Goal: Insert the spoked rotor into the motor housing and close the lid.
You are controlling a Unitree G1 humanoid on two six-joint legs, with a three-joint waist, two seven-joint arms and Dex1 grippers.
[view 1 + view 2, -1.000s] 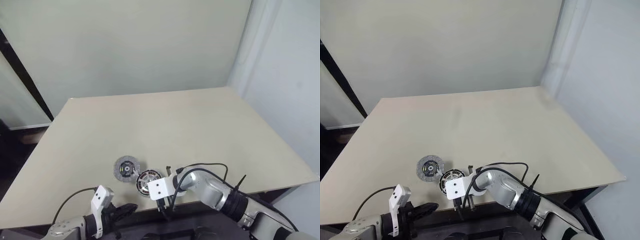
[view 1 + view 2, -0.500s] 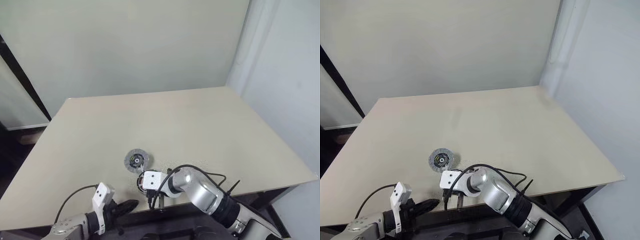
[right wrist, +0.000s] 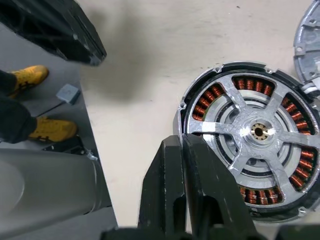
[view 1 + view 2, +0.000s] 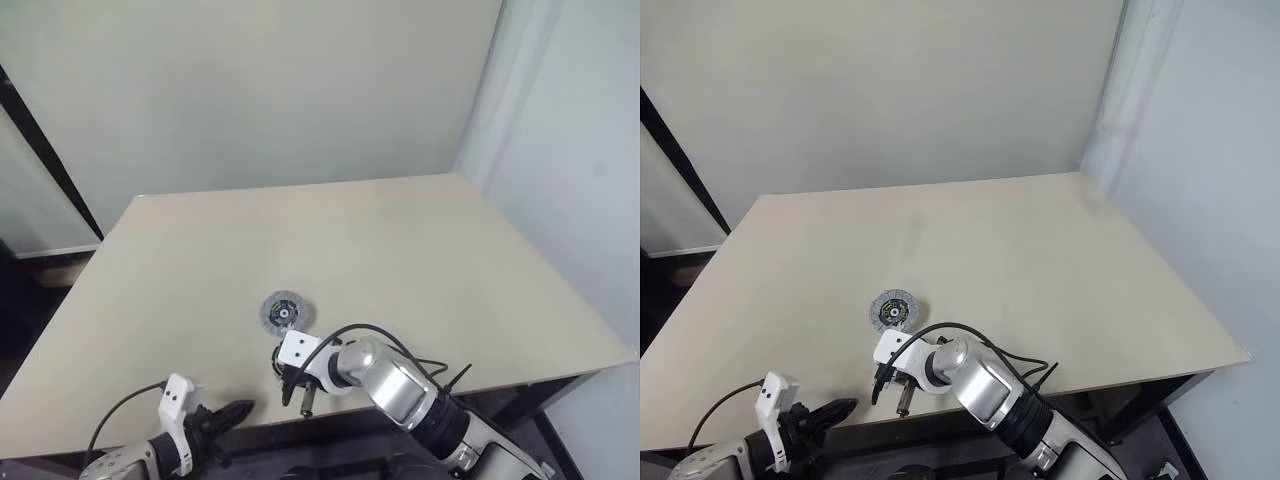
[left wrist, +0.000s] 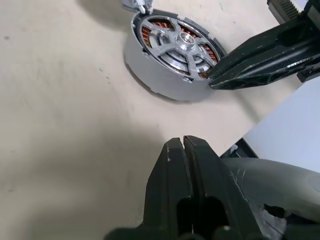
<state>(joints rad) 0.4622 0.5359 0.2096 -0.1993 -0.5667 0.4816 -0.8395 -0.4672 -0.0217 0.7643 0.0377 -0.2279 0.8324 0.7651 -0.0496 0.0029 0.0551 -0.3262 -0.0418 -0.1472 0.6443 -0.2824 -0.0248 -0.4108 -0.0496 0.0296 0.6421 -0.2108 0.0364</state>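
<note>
While the right gripper [image 3: 181, 142] rests with its fingers pressed together, holding nothing, its tips lie at the rim of the motor housing [image 3: 220, 67]. The spoked rotor [image 3: 260, 131] sits inside that housing, copper windings showing through its gaps, so insertion appears complete. The lid [image 3: 310, 30] stands open beside the housing, hinged to its rim, not yet closed. The task still calls for closing the lid over the housing. The left gripper [image 5: 182, 142] hovers nearby, fingers together and empty. Count: one rotor, one housing, one lid, two grippers.
</note>
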